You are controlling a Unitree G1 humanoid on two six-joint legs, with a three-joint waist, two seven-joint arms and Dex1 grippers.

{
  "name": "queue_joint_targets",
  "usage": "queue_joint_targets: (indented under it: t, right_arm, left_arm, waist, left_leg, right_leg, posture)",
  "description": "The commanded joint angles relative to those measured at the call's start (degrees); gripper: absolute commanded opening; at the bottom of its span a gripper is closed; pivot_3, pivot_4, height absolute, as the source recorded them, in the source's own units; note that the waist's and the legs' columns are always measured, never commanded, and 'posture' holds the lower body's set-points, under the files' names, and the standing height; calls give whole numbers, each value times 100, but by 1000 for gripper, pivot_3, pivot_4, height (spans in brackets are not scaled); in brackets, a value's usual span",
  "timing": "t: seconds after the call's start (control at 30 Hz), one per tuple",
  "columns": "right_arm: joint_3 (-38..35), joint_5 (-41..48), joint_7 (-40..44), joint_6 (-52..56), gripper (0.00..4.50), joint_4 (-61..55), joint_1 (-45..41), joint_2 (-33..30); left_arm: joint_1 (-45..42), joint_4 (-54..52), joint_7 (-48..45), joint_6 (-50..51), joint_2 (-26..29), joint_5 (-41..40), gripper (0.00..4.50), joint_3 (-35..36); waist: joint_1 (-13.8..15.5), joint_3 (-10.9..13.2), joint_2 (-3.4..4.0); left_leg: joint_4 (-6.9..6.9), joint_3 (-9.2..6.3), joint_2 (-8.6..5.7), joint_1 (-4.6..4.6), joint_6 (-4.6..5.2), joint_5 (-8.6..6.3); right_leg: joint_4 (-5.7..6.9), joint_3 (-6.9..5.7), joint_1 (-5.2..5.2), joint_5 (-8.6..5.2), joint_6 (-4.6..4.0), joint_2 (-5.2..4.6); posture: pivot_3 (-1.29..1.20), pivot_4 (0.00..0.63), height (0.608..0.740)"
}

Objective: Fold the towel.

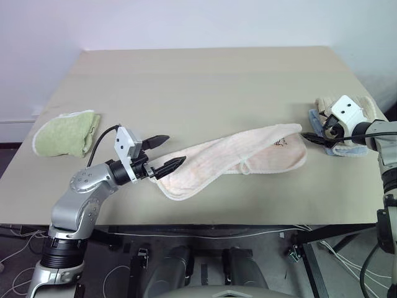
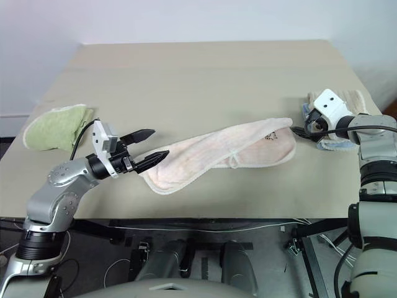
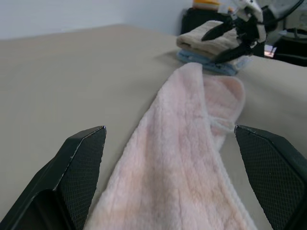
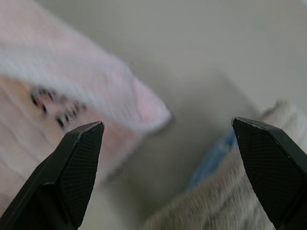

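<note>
Across the beige table (image 1: 205, 81) the pink towel (image 1: 232, 158) lies lengthwise, left gripper (image 1: 164, 154) and right gripper (image 1: 316, 139) both spread at opposite ends, apparently positioned to grasp.

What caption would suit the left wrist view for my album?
Open left hand facing the long, pale pink terry towel on the beige table.
</note>
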Motion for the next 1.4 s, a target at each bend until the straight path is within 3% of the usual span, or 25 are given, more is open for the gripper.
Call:
queue_joint_targets:
  t: [0.03, 0.53, 0.9, 1.33, 1.4]
  right_arm:
    - [215, -471, -467, -409, 4500, 499, -491, -11]
    - [390, -819, -487, -966, 4500, 1112, -1145, 487]
    - [1011, -1646, -1161, -1397, 4500, 1375, -1204, 525]
    - [1049, -1823, -1600, -1718, 4500, 1601, -1481, 814]
    - [1008, -1776, -1528, -1714, 4121, 1642, -1490, 869]
  left_arm:
    - [7, -76, -45, -186, -25, 96, 4493, -30]
    - [425, -437, 317, -256, -189, 246, 4493, -6]
    - [435, -387, 515, -360, -259, 335, 4493, 5]
    - [631, -439, 668, -515, -299, 390, 4493, 43]
    - [664, -446, 694, -538, -300, 398, 4500, 48]
  waist:
    - [-39, 1, 2]
    - [-96, 2, 4]
    - [-108, 2, 4]
    - [-90, 2, 4]
    - [-93, 2, 4]
  left_leg:
    - [-1, 1, 0, 0, -1, 1]
    - [1, 1, -1, 4, -4, 4]
    - [1, 0, -2, 6, -9, 8]
    - [1, 1, -2, 15, -11, 10]
    - [2, 1, -2, 15, -12, 9]
  right_leg:
    - [1, 2, -2, 0, 0, 0]
    - [10, 5, 0, 1, 1, 2]
    - [12, 5, 0, 1, 1, 2]
    - [17, 8, 5, 1, 1, 4]
    - [17, 7, 7, 1, 0, 3]
  posture:
    - [0, 150, 740]
    - [0, 150, 740]
    - [0, 150, 740]
    - [0, 150, 740]
    - [0, 150, 740]
